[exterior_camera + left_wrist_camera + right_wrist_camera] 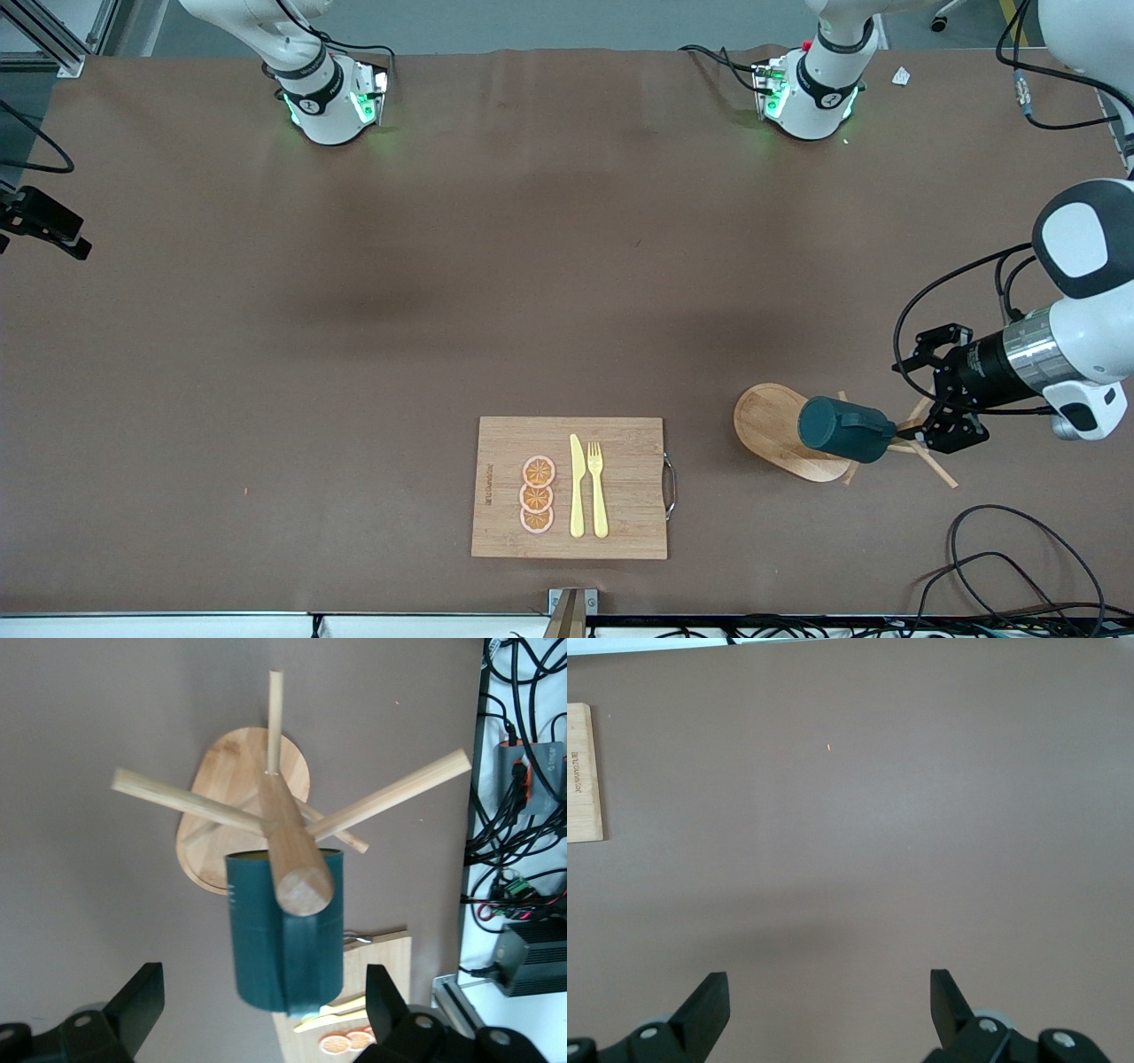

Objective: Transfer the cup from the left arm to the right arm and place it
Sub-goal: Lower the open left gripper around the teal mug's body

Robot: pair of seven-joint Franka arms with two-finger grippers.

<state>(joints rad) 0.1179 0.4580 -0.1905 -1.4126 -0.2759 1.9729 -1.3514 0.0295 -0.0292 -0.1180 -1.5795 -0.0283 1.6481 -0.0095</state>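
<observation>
The dark teal cup (846, 430) sits with its mouth over a peg of a wooden mug tree (771, 425), tipped on its side over the tree's oval base. In the left wrist view the cup (285, 930) hangs below the tree's thick post (292, 850). My left gripper (917, 394) is open beside the tree, at the left arm's end of the table. Its fingers (142, 1001) stand wide on either side of the cup and do not touch it. My right gripper (828, 988) is open and empty over bare table; its fingers show at the far left edge of the front view.
A bamboo cutting board (620, 434) near the front edge holds three orange slices (537, 494), a yellow knife (577, 487) and a yellow fork (598, 487). Loose cables (1001, 567) lie at the front corner near the left arm. The board's edge shows in the right wrist view (583, 771).
</observation>
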